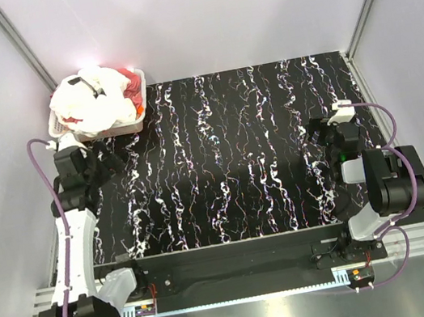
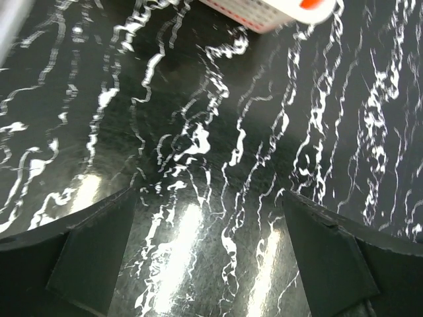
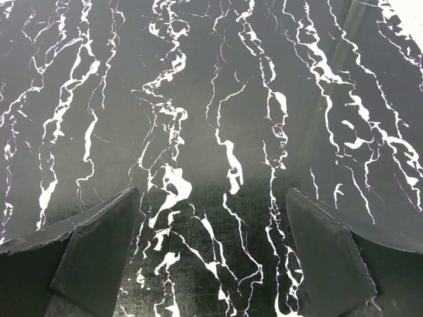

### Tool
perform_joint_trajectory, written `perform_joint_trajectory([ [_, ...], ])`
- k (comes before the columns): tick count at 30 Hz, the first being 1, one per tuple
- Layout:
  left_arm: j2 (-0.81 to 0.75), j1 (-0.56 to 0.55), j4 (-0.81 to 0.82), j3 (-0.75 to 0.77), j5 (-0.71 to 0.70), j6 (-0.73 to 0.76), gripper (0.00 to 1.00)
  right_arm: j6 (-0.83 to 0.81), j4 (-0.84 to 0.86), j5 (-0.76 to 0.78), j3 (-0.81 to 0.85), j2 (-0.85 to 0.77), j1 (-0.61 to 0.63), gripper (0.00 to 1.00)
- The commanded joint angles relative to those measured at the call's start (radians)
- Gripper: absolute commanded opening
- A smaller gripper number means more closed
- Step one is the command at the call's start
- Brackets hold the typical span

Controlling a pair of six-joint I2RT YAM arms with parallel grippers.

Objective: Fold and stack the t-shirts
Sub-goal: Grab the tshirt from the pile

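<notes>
The t-shirts lie crumpled in a white plastic basket (image 1: 140, 120) at the table's back left corner. A white t-shirt (image 1: 89, 98) is heaped on top, and salmon-red cloth (image 1: 131, 84) shows at its right side. My left gripper (image 1: 107, 162) is open and empty just in front of the basket. In the left wrist view the left gripper (image 2: 208, 198) hangs over bare table, with a basket corner (image 2: 264, 13) at the top edge. My right gripper (image 1: 317, 148) is open and empty at the table's right side. In the right wrist view it (image 3: 211, 198) shows only bare table.
The table top (image 1: 229, 163) is black with white marble veins. Grey walls close in the left, back and right sides. The metal rail (image 1: 242, 284) with the arm bases runs along the near edge.
</notes>
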Motion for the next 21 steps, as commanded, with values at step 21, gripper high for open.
perform_joint_trajectory([
  [21,0.059,0.275,0.222,-0.03,0.594,-0.229,0.99,0.197,-0.412,0.131,0.107,-0.397,0.019,1.0],
])
